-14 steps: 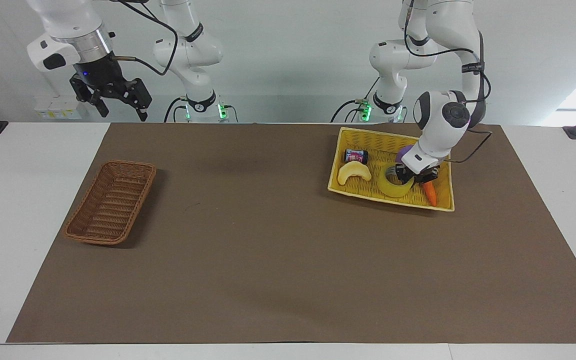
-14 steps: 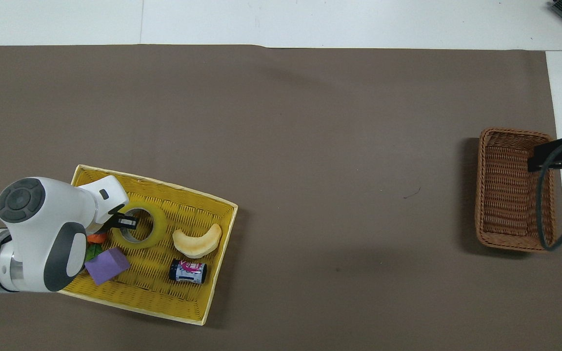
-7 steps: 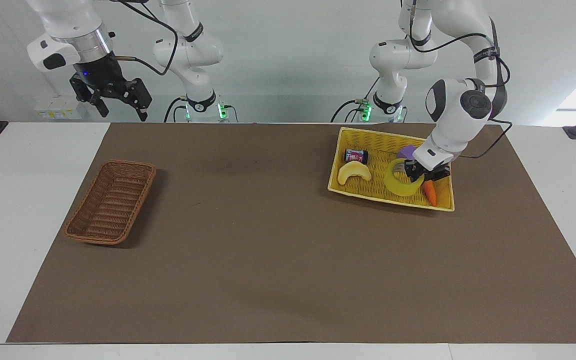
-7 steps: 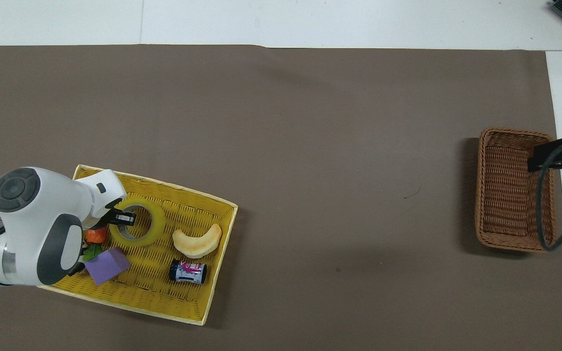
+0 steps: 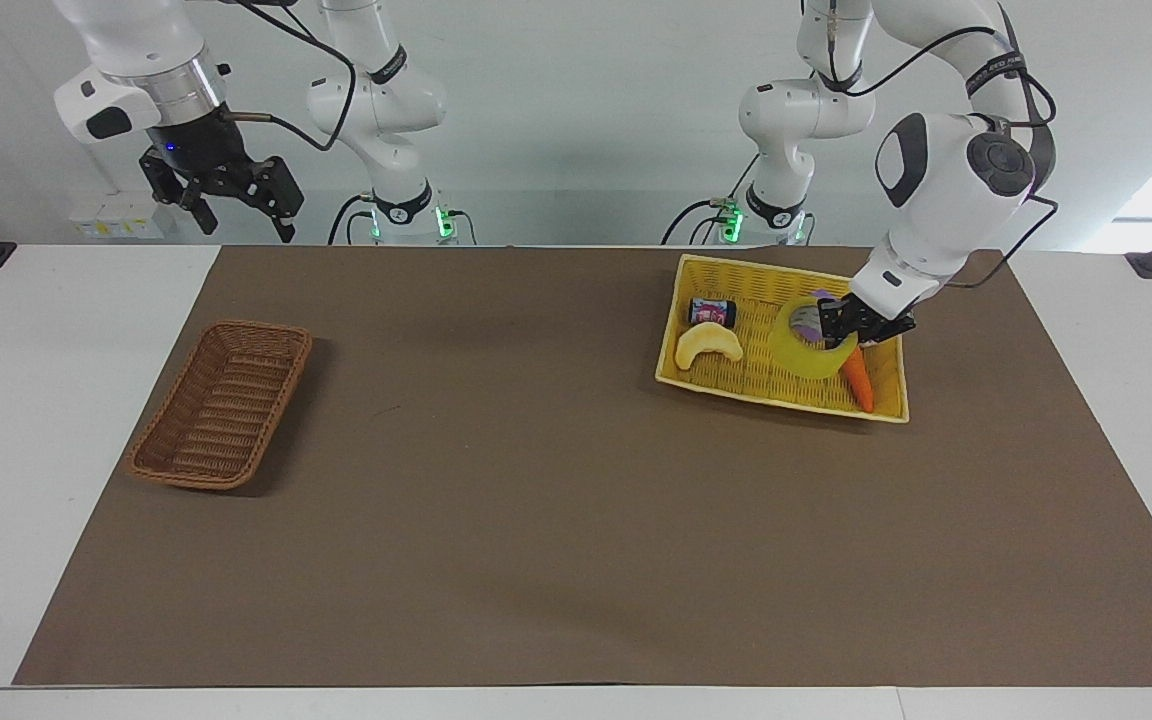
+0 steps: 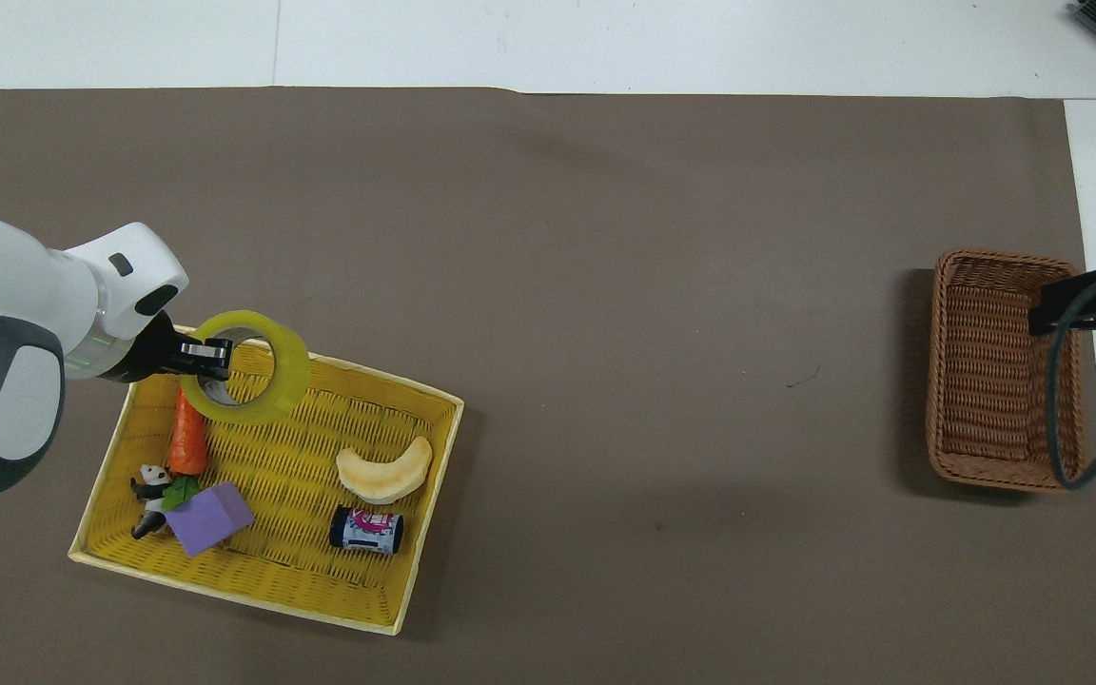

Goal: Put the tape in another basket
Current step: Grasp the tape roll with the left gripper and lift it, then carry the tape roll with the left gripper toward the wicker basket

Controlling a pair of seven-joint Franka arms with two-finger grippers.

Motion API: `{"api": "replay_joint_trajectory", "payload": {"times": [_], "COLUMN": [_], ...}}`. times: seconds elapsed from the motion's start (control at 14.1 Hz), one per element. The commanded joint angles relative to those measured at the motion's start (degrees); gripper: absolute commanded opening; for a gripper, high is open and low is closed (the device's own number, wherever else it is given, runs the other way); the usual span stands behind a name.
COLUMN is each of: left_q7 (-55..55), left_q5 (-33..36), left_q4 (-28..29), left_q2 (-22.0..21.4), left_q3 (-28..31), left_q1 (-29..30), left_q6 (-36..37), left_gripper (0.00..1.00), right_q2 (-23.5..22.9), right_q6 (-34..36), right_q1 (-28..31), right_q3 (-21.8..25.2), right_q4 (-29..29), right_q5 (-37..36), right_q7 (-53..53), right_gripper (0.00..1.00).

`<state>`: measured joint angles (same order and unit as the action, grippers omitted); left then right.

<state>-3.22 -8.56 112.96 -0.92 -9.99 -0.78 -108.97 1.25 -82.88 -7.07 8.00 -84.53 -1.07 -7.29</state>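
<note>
The tape (image 5: 808,338), a wide translucent yellow roll with a pale core, hangs tilted, pinched at its rim, over the yellow basket (image 5: 726,382) at the left arm's end. The basket (image 5: 220,402), dark-brown oblong wicker, lies empty at the right arm's end.

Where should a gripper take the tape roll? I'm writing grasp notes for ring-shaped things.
On its wall, one finger inside the core, one outside, from above. The left gripper holds the tape that way over the yellow basket; the open hole allows it.
</note>
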Motion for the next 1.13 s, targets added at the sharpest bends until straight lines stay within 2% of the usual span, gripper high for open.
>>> {"api": "replay_joint_trajectory", "payload": {"times": [0.0,0.14,0.28,0.85,1.06], "left_q7": [-12.28,-21.44,-25.94,-28.6,-28.51], "left_q5": [-2.77,-3.04,-5.75,-31.84,-37.39], "left_q4": [-2.82,-4.58,-5.99,-6.7,-6.44], "left_q2": [0.74,0.92,0.92,0.84,0.75], "left_q3": [0.24,0.24,0.24,-2.66,-4.24], "left_q1": [-7.63,-13.61,-17.49,-18.82,-18.82], "left_q6": [1.04,0.96,0.17,-12.93,-15.65], "left_gripper": [0.0,0.0,0.0,0.0,0.0], "right_q2": [1.39,1.39,1.39,1.39,1.39], "right_q6": [0.0,0.0,0.0,0.0,0.52], "right_q1": [0.83,0.83,0.83,0.83,0.75], "right_q3": [-0.35,-0.35,-0.35,-0.35,-0.52], "right_q4": [-1.52,-1.52,-1.52,-1.52,-1.61], "right_q5": [1.15,1.15,1.15,1.15,1.15], "right_q7": [0.96,0.87,0.96,0.96,1.05], "right_gripper": [1.0,1.0,1.0,1.0,1.0]}}
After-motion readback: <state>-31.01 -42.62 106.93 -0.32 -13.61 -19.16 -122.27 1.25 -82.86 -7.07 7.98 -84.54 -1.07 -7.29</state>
